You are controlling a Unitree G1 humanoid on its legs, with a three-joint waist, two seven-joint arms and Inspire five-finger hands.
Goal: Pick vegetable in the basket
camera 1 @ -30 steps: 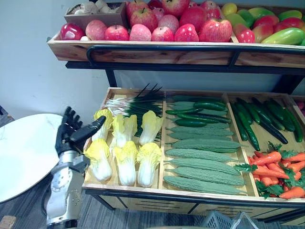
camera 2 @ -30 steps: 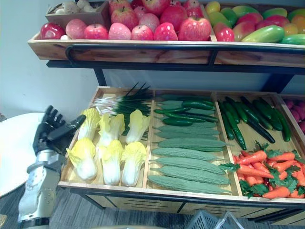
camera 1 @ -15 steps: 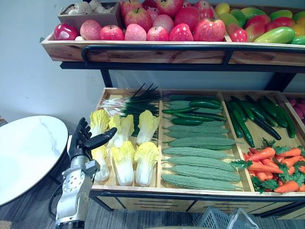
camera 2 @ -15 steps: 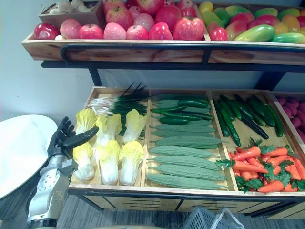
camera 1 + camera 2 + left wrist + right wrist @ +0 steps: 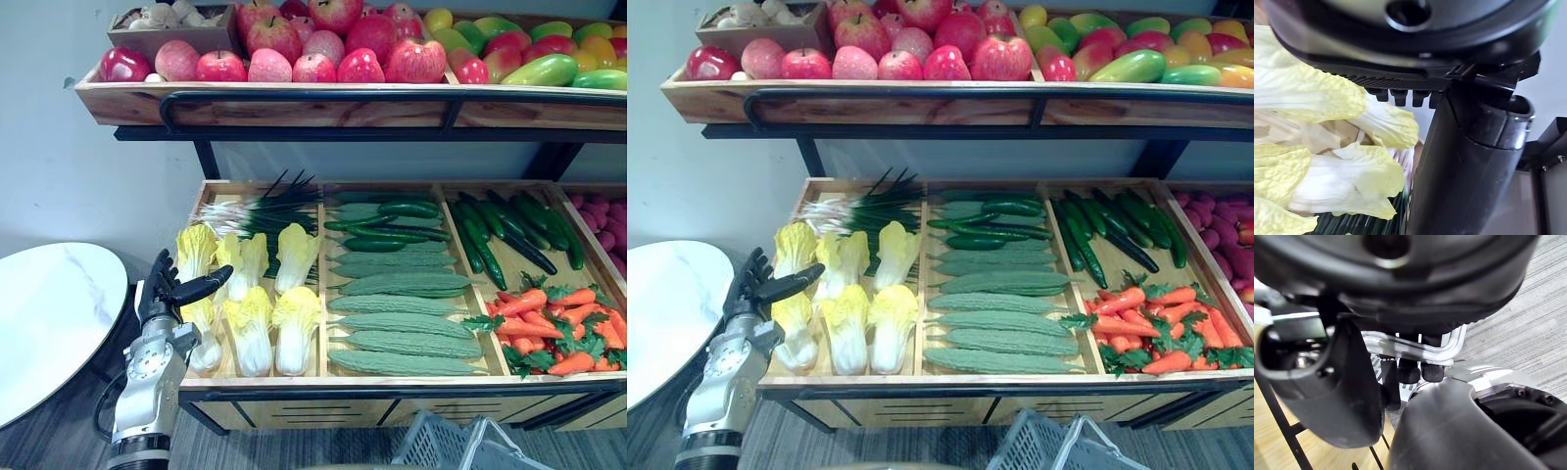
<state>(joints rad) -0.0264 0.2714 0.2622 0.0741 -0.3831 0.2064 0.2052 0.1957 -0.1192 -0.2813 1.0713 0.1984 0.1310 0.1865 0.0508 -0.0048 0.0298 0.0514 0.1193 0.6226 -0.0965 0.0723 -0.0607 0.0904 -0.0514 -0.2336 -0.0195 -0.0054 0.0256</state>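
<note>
the whole view has slid a little between the earlier pictures and now, so the camera has moved: the shelves sit further left and more of the grey basket (image 5: 436,443) shows at the bottom edge. apart from that, the left hand (image 5: 162,294) has really shifted against the produce. a second ago its thumb pointed at the back-left cabbage (image 5: 196,250) from outside the crate's left wall; now it sits lower and closer in, the thumb lying across the gap between that cabbage and the front-left cabbage (image 5: 203,338).

the hand is spread: fingers straight and standing up, thumb held out sideways over the leaves, nothing held. in the left wrist view the pale leaves lie just past the fingertips, near but not enclosed.

the cabbages are all in the leftmost compartment of the lower shelf (image 5: 323,384), in two rows of three, none lifted. the right hand (image 5: 1347,391) is down by the basket, its fingers curled round the basket handle (image 5: 1415,350).

judging from this, the reach is nearly over and the grasp has not begun. the front-left cabbage looks like the target. the hand probably needs to drop and turn so that fingers and thumb can straddle the cabbage's body.
</note>
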